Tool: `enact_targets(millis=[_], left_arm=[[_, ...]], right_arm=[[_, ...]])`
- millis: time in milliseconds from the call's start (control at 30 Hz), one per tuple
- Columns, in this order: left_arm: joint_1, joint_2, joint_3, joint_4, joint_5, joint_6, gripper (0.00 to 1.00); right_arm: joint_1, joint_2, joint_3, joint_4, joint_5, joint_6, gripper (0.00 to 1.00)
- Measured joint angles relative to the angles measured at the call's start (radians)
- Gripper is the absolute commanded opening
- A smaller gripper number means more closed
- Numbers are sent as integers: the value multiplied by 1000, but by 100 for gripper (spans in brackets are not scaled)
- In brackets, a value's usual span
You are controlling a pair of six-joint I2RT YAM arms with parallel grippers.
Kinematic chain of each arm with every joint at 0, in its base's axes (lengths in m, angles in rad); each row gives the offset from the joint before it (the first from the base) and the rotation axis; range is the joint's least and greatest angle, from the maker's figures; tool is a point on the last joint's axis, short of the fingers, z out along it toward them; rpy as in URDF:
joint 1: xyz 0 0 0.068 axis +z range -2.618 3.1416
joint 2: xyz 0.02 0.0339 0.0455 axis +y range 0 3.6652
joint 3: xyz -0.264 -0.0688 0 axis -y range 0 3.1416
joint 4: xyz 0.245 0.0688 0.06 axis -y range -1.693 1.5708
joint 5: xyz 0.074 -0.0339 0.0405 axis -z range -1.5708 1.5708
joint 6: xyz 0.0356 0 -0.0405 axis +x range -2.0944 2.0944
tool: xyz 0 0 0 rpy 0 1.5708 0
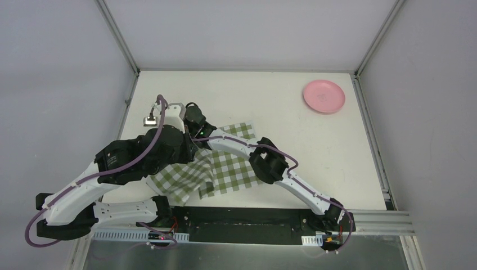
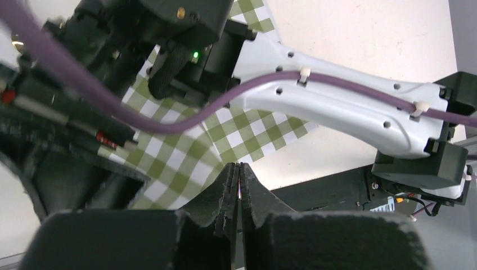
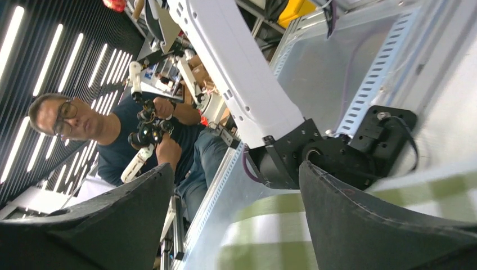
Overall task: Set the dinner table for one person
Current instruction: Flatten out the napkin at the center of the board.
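- Top external view is showing the dinner table (image 1: 281, 101) stretching out as a broad white surface under both arms, with aluminium rails (image 1: 371, 135) running along its sides.
- A green-and-white checked cloth (image 1: 230, 169) is lying rumpled on the near-middle part of the table, with folds bunching along its near left side.
- A pink plate (image 1: 324, 96) is sitting well apart from the cloth, near the table's far right corner.
- The left arm (image 1: 140, 154) and the right arm (image 1: 292, 180) are both reaching inward, and their wrists are meeting above the far left part of the cloth. The gripper tips are hiding under the wrists in this view.
- The left gripper (image 2: 237, 169), in the left wrist view, is pressing its two dark fingers (image 2: 225, 191) flat together. The tips are lining up with an edge of the cloth, but I cannot tell whether any fabric is being pinched.
- In that same view, the right arm's white link is crossing just above the checked cloth, and a purple cable (image 2: 349, 79) is running along it.
- The right gripper (image 3: 235, 169), in the right wrist view, is standing with its jaws wide apart and is holding nothing. Blurred green-and-white checks are showing below it.
- Beyond it, a person in glasses (image 3: 84, 124) is sitting past the table's near edge, gripping a small white-and-black handheld rig.
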Motion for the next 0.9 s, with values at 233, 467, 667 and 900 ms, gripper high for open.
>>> enact_targets(millis=[233,467,667,900], left_arm=[[0,-2,0,-5,0,0,4],[0,-10,0,-6,-5,0,3],[0,-14,0,-6,-10,0,0],[0,-7,-17,-9,-61,0,0]], right_arm=[[50,0,6,0,-21,-1,86],[-12,-11,-34,10,92,-26,74],[-181,-120,-306,-5,247,-35,35],[-305,-399,-538,-656,477,-520,56]])
